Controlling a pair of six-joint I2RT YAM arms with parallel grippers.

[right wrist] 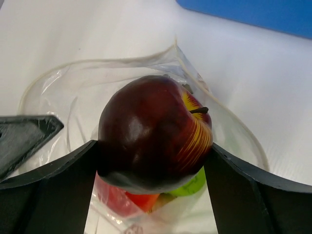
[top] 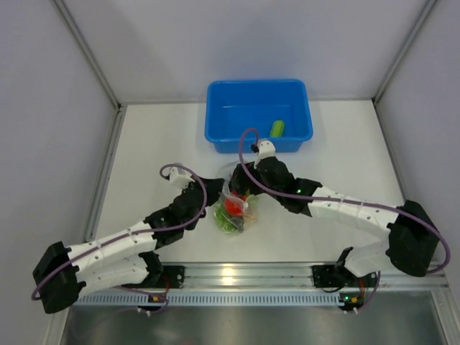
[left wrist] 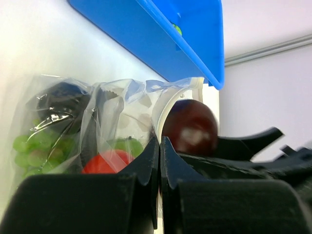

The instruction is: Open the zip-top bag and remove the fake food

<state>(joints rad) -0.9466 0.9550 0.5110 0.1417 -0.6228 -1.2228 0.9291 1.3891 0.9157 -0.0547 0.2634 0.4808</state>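
The clear zip-top bag [top: 231, 213] lies mid-table with its mouth open; red tomato [left wrist: 105, 162], green grapes [left wrist: 29, 146] and a lime ball [right wrist: 192, 183] are inside. My left gripper [top: 210, 192] is shut, pinching the bag's film near its mouth; its tips [left wrist: 160, 142] meet at the bag's [left wrist: 122, 105] edge. My right gripper [top: 248, 183] is wide open around the dark maroon ball [right wrist: 151, 136], an apple shape with a stem, and holds it at the bag's mouth [right wrist: 229, 131], just above the other food. The maroon ball also shows in the left wrist view [left wrist: 190, 126].
The blue bin [top: 215, 108] stands just behind the bag, with a green pod [top: 277, 129] inside. Its wall [left wrist: 146, 29] fills the top of the left wrist view. White walls enclose the table on three sides.
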